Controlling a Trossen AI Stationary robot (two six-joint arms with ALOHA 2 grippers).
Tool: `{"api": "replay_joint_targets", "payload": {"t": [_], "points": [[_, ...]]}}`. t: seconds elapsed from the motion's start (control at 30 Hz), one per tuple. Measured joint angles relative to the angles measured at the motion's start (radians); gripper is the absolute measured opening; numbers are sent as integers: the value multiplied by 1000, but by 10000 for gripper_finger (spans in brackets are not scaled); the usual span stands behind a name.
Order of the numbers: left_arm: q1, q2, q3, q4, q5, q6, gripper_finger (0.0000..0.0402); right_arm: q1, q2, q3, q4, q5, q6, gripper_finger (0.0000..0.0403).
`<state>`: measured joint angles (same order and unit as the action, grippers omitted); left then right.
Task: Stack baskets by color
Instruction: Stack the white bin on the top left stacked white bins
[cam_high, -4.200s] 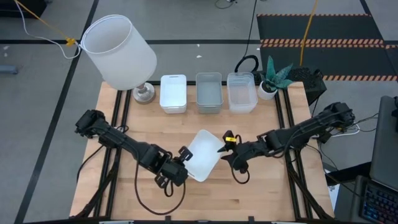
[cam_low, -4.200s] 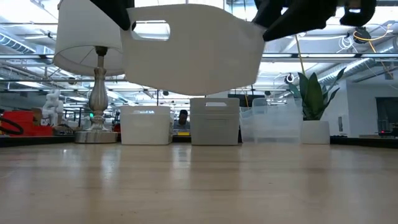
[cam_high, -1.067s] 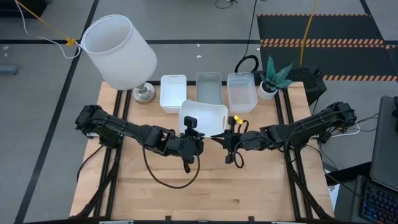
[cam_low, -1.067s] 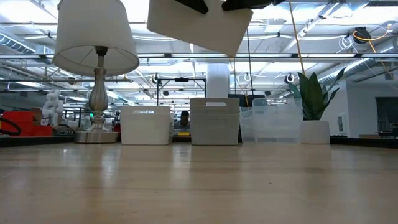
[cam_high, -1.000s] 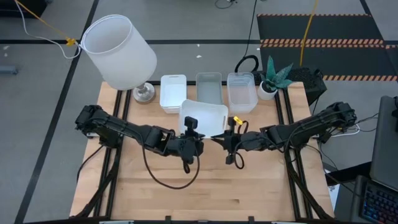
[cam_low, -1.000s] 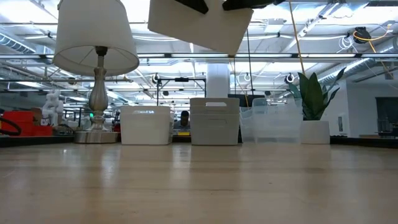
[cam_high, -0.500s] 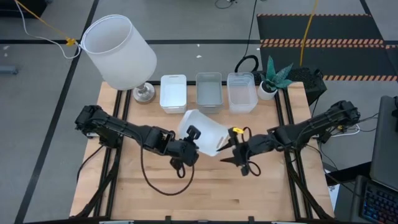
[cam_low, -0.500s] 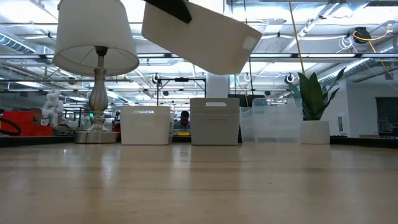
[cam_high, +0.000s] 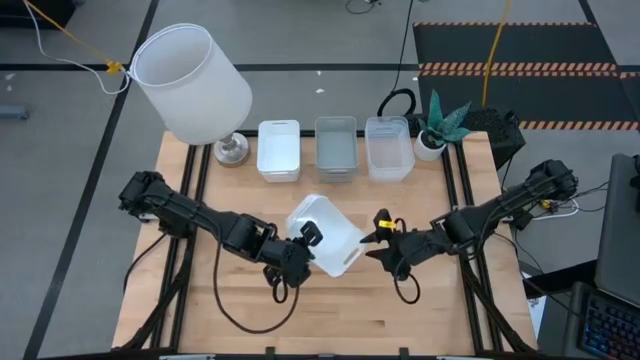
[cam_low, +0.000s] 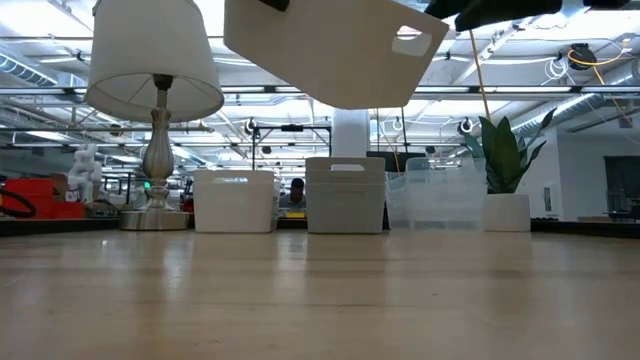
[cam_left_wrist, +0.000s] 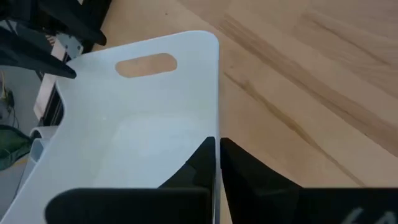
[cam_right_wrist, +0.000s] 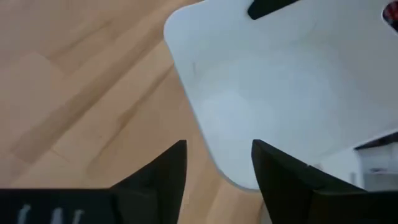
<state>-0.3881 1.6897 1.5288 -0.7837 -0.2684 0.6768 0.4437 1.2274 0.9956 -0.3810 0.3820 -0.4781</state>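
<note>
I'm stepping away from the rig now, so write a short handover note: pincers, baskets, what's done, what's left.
Left pincer: shut on the rim of a white basket, held in the air over mid-table.
Right pincer: open, just off that basket, holding nothing.
Far edge: white stack, grey stack and clear stack stand in a row beside the lamp.
Done: every other basket in view is already in that row.
Left: carry the held white basket to the white stack, nest it, then let go.
</note>
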Motion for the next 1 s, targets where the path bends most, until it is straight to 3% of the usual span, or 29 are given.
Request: {"api": "replay_joint_targets", "payload": {"t": [0.2, 0.5, 0.83, 1.0], "points": [[-1, 0, 0, 0, -1, -2, 6, 3, 31, 0, 17, 14, -93, 124], [0, 0, 0, 6, -3, -24, 32, 4, 32, 0, 9, 37, -117, 10], [4, 0, 0, 53, -11, -129, 38, 4, 32, 0, 3, 37, -94, 3], [7, 0, 0, 70, -56, -224, 94, 3, 32, 0, 2, 39, -80, 2]]}}
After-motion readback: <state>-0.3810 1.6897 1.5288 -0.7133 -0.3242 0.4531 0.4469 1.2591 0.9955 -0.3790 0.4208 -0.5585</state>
